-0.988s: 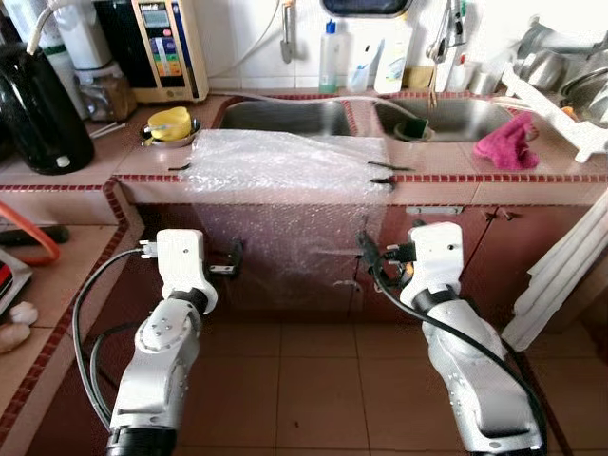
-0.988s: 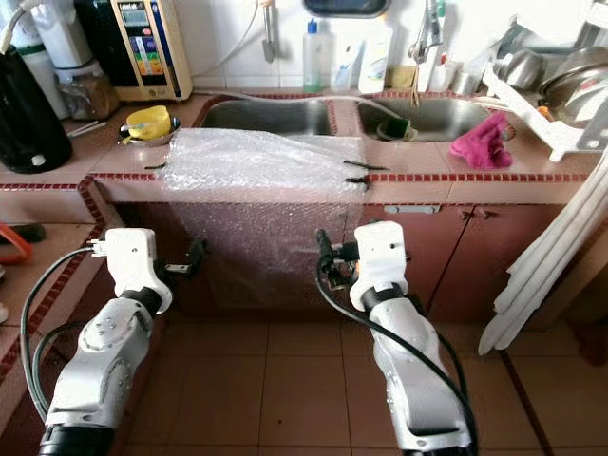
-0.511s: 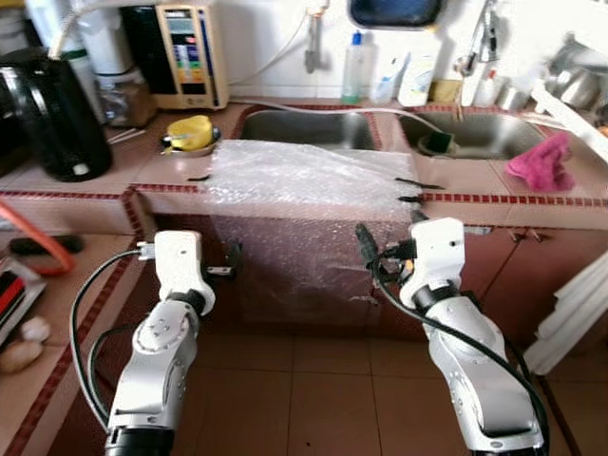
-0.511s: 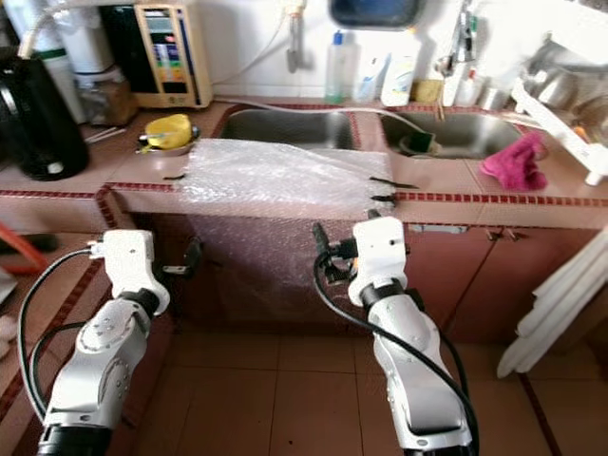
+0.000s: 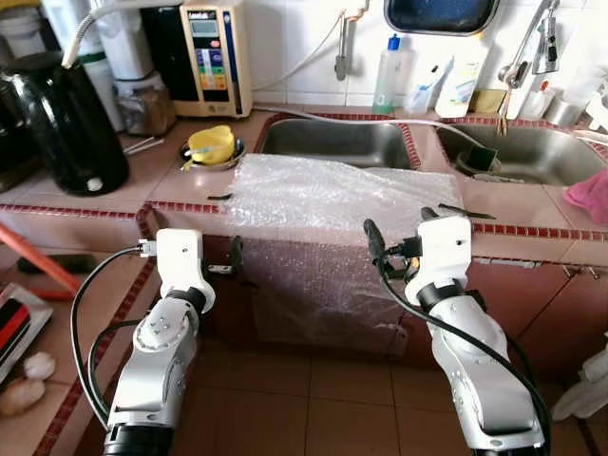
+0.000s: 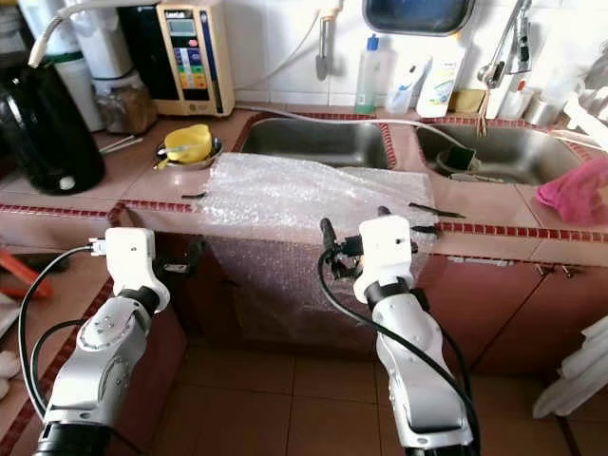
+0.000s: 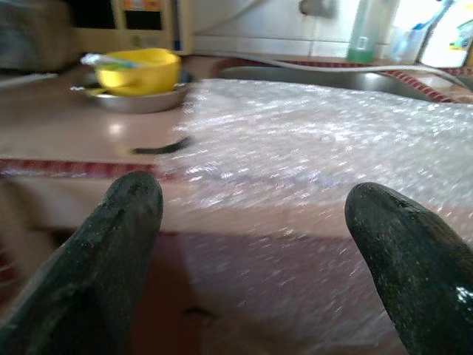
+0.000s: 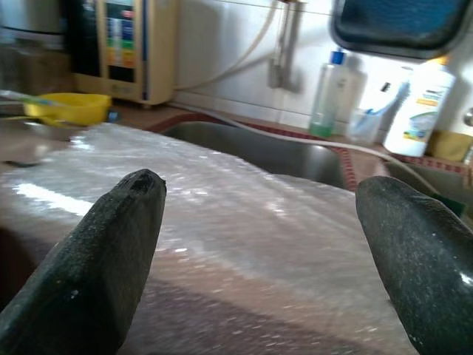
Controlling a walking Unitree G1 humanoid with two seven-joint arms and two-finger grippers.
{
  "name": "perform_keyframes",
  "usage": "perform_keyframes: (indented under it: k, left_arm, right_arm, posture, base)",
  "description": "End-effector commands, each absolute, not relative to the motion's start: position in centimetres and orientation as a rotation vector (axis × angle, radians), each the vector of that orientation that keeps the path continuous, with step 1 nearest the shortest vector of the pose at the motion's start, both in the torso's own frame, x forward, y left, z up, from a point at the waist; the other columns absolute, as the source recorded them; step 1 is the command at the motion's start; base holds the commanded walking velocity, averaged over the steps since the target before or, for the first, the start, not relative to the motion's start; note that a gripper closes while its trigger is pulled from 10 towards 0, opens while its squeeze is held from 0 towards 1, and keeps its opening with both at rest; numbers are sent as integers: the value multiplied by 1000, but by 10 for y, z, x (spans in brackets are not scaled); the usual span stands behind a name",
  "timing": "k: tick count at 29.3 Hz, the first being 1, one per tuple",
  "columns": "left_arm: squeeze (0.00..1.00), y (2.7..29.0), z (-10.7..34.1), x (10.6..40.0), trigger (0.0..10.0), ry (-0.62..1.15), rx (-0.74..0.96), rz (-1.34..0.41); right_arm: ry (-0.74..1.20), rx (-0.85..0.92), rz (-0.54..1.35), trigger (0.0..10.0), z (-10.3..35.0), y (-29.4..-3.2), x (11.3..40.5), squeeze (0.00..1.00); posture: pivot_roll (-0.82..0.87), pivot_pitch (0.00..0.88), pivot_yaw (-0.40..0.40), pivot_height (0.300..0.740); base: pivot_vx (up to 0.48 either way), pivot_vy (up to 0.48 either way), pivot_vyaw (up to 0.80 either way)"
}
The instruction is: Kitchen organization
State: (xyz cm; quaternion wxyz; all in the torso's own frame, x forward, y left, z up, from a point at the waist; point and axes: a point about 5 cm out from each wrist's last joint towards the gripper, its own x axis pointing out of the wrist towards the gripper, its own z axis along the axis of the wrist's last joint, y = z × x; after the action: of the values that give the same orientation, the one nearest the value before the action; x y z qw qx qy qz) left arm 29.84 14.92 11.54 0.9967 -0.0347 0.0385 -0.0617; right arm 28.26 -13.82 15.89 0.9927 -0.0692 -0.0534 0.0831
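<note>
Bubble wrap sheet [image 5: 332, 204]: clear, dimpled plastic, lying flat on the pink tiled counter [image 5: 114, 204] before the steel double sink [image 5: 332, 142], its front part draped down over the cabinet face. Left gripper [image 7: 255, 244] and right gripper [image 8: 259, 244]: rounded matte-black fingers spread wide, holding nothing, both facing the sheet's counter edge. Yellow bowl [image 5: 211, 145] in a metal dish sits just beside the sheet's left corner.
</note>
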Motion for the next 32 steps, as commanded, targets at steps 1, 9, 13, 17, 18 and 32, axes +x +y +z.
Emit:
perform_keyframes:
  k: [1, 9, 13, 17, 18, 32]
  left_arm:
    - [0, 146, 121, 301, 10000, 53, -59, -130]
    - [1000, 150, 132, 302, 10000, -33, -69, -82]
    - [1000, 150, 133, 304, 10000, -29, -58, -54]
    - [0, 144, 131, 304, 10000, -14, -83, -94]
    - [0, 144, 130, 304, 10000, -12, -76, -94]
    - [0, 143, 128, 303, 10000, 6, -75, -114]
  right_arm:
    - [-114, -145, 140, 10000, 161, -143, 284, 0]
    - [-117, -143, 120, 10000, 160, -146, 284, 1000]
    - [-115, -155, 105, 10000, 160, -148, 284, 1000]
    - [-115, -156, 108, 10000, 160, -148, 284, 0]
    - [-115, -155, 109, 10000, 160, -148, 284, 0]
    - [-105, -158, 106, 10000, 158, -148, 284, 0]
  posture:
    - [2, 0, 27, 740]
    - [-1, 0, 25, 740]
    - [-2, 0, 25, 740]
    - [-2, 0, 25, 740]
    - [-3, 0, 26, 740]
    - [-4, 0, 29, 740]
  base:
    - [311, 0, 0]
    - [39, 0, 0]
    - [0, 0, 0]
    - [0, 0, 0]
    - [0, 0, 0]
    - [0, -177, 0]
